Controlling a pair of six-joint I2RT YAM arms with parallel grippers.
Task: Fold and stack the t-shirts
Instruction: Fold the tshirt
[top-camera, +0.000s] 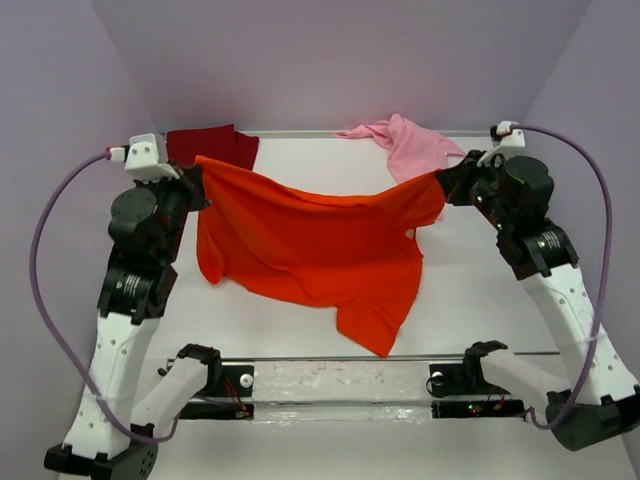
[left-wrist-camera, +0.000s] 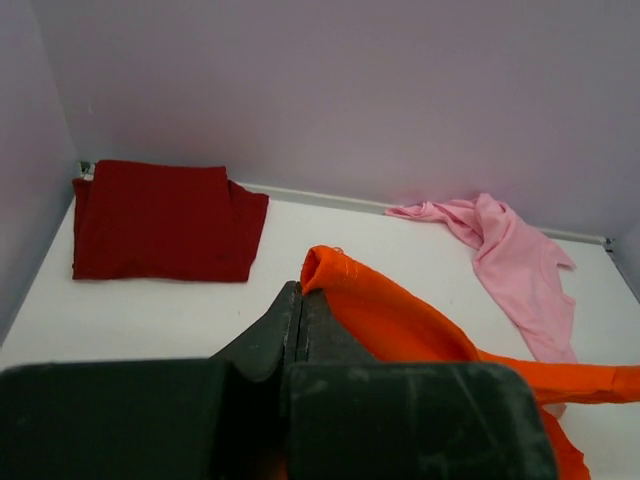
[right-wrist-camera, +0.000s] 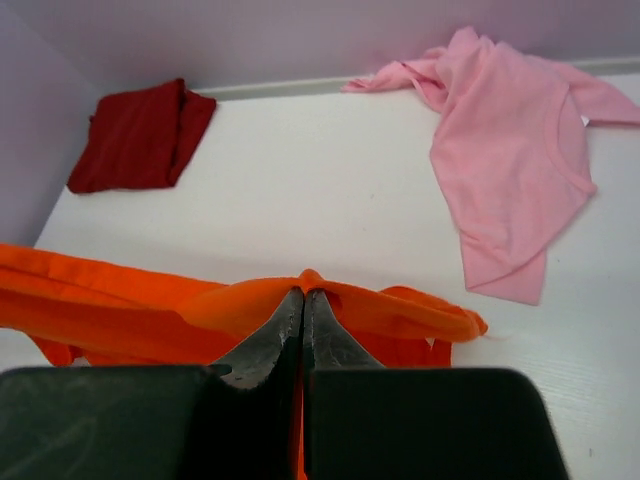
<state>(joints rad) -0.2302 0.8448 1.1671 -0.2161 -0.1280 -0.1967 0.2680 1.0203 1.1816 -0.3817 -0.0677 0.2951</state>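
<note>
Left gripper (left-wrist-camera: 300, 290): dark two-finger tool with its jaws pressed fully together, pinching a bunched edge of the bright orange cloth t-shirt (top-camera: 320, 245) at the shirt's upper left corner.
Right gripper (right-wrist-camera: 303, 292): jaws likewise squeezed tight, with no gap between them, clamped on a gathered fold at the opposite upper corner of the same shirt.
Orange t-shirt: strung between the two grippers, with its top edge sagging in the middle. The body drapes down toward the near side. The lower part appears to lie on the white table (top-camera: 480, 300), and one corner trails to a point near the front rail.
Dark red cloth t-shirt (left-wrist-camera: 160, 220): folded into a neat flat rectangle in the far left corner of the table, against the back wall. It lies beyond the left gripper and apart from the orange cloth.
Light pink cloth t-shirt (right-wrist-camera: 510, 150): unfolded and rumpled at the far right of the table by the back wall. It is well apart from the red one and lies beyond the right gripper.
Arms: spread wide, one at each side of the table.
</note>
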